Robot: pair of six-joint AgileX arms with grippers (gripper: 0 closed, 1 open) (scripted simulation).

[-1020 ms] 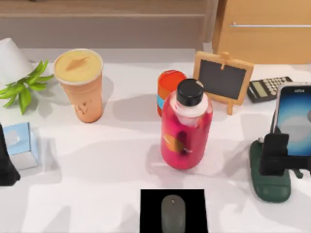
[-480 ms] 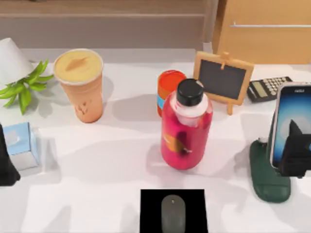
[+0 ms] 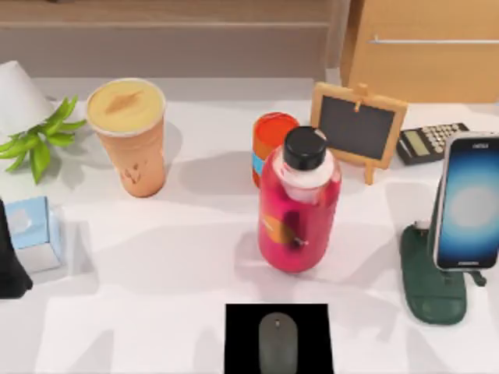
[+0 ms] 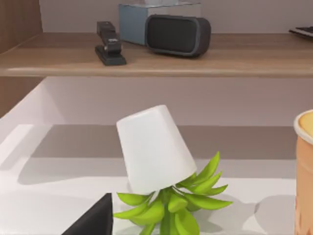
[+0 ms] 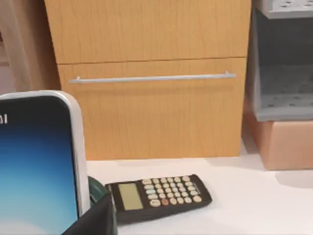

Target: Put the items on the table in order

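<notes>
Smartphone (image 3: 469,201) upright in green stand (image 3: 433,280)

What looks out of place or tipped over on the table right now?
The white plant pot at the table's far left lies tipped over, its green leaves spilling toward the front. Everything else stands upright.

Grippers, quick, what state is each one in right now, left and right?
Left gripper: at the table's left edge beside the tissue box; cannot be told.
Right gripper: by the smartphone; cannot be told.
</notes>
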